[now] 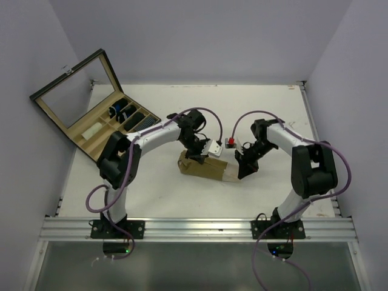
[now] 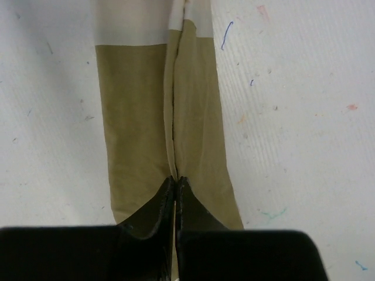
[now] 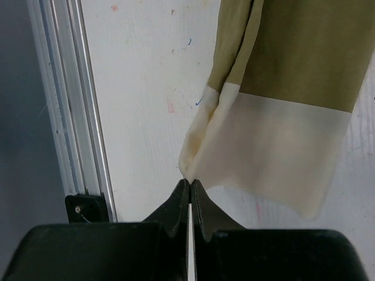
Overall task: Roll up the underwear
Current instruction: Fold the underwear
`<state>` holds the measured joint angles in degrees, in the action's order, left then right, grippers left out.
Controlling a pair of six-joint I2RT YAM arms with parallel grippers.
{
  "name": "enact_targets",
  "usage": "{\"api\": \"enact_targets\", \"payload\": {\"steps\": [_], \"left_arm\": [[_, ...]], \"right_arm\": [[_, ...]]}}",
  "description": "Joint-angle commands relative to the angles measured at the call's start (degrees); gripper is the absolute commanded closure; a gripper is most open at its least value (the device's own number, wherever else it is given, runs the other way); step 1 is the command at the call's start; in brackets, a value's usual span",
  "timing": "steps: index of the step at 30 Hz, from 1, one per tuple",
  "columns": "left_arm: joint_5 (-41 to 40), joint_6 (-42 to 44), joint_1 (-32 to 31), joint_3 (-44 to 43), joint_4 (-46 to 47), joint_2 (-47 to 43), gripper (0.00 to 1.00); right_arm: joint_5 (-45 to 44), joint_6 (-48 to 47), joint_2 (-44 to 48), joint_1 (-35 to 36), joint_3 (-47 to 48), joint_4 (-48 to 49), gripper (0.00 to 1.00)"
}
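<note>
The underwear point(image 1: 203, 165) is olive with a cream waistband and lies folded into a long strip on the white table, between the two arms. My left gripper point(image 1: 197, 159) stands over its olive end. In the left wrist view the left gripper point(image 2: 177, 179) is shut, pinching a raised crease of the underwear point(image 2: 135, 117). My right gripper point(image 1: 241, 172) is at the waistband end. Seen from the right wrist, the right gripper point(image 3: 190, 181) is shut on the lifted corner of the cream waistband point(image 3: 269, 146).
A wooden box point(image 1: 91, 124) with its glass lid open stands at the back left, with dark rolled items in its compartments. An aluminium rail point(image 1: 200, 227) runs along the near table edge, and this rail point(image 3: 64, 105) is some way from the right gripper. Walls enclose the table.
</note>
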<state>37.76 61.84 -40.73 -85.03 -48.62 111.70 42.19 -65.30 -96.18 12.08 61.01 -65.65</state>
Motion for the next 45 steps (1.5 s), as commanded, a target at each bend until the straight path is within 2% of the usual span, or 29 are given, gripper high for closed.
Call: {"api": "enact_targets", "payload": {"steps": [1, 14, 25, 40, 45], "left_arm": [[2.41, 3.19, 1.88, -5.66, -6.12, 2.29, 1.00], [0.56, 3.37, 2.76, -15.42, -7.10, 11.34, 1.00], [-1.28, 3.02, 3.64, -17.88, -4.91, 15.56, 1.00], [-0.58, 1.61, 4.17, -17.97, -1.48, 14.16, 1.00], [-0.84, 0.38, 4.34, -18.06, 0.45, 15.74, 1.00]], "right_arm": [[3.60, -2.29, -3.13, -2.05, 3.58, -4.40, 1.00], [5.27, -1.24, -14.82, -7.77, 11.14, -6.95, 1.00], [6.68, 2.72, -23.52, -9.79, 17.12, -7.39, 1.00], [9.22, 1.14, -24.67, -11.90, 17.82, -9.06, 1.00], [8.17, 3.85, -26.60, -11.90, 18.35, -8.54, 1.00]]}}
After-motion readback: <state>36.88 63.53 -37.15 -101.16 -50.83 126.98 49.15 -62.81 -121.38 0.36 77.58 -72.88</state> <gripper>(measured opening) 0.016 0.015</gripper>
